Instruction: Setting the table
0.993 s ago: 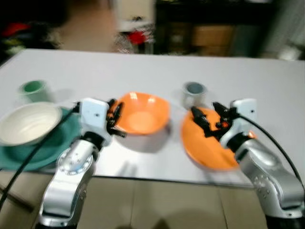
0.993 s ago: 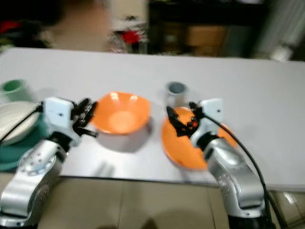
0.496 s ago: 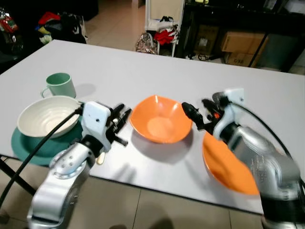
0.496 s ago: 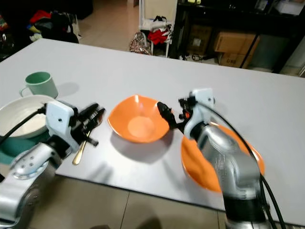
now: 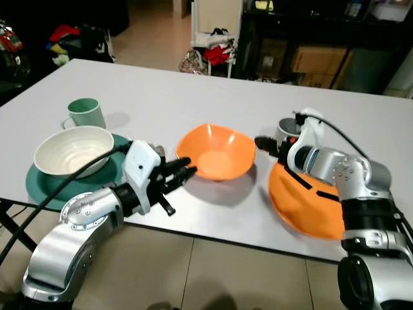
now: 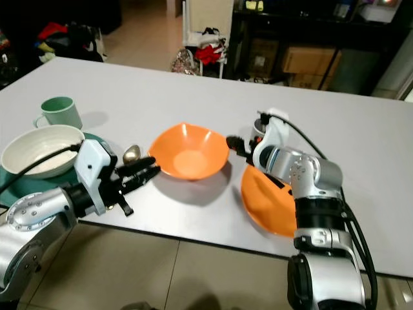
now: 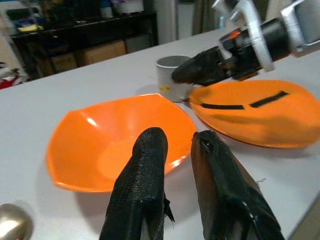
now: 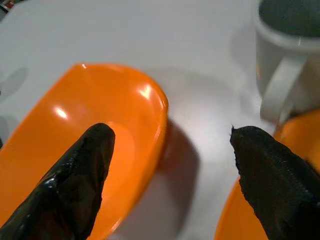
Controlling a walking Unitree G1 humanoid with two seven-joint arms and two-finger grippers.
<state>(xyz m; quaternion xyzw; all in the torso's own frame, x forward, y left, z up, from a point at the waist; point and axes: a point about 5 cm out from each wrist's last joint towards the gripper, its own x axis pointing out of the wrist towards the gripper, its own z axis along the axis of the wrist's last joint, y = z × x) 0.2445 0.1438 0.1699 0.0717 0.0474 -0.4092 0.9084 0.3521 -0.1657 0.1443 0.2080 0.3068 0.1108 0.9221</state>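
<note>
I am closing my spread right pincer (image 8: 167, 180) on the orange bowl (image 5: 216, 153), left pincer (image 7: 182, 175) nearly together beside it, judging a rim grip and lift onto the orange plate (image 5: 303, 200) comes next.

Head pair: you look forward and down over the white table (image 5: 193, 90).
Left wrist: close, low, facing the orange bowl (image 7: 120, 145).
Right wrist: closer, above that bowl's rim.
Shared: the bowl.
</note>
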